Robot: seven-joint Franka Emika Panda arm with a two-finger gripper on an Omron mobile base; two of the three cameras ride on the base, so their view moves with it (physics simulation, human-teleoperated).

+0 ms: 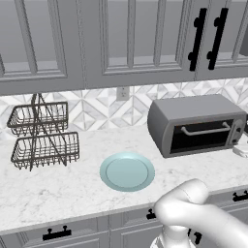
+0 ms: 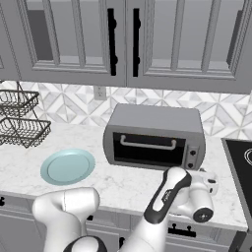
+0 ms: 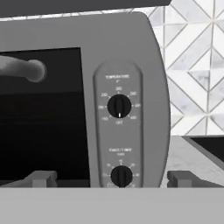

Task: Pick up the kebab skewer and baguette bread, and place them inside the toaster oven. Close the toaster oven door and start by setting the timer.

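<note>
The toaster oven (image 1: 196, 123) (image 2: 155, 135) stands at the back of the counter with its door (image 2: 147, 147) shut and the bar handle (image 3: 22, 69) across the dark glass. My gripper (image 3: 113, 179) is open, close in front of the control strip at the oven's right. Its fingertips (image 3: 41, 178) stand either side of the lower timer knob (image 3: 121, 176), not touching it. The temperature knob (image 3: 119, 106) sits above. The kebab skewer and baguette bread are out of view. The pale blue plate (image 1: 127, 171) (image 2: 67, 166) lies bare.
A two-tier wire basket rack (image 1: 41, 135) stands at the counter's left. A dark stovetop (image 2: 238, 167) begins just right of the oven. Upper cabinets hang above, and my arm reaches across the counter's front edge (image 2: 167, 197).
</note>
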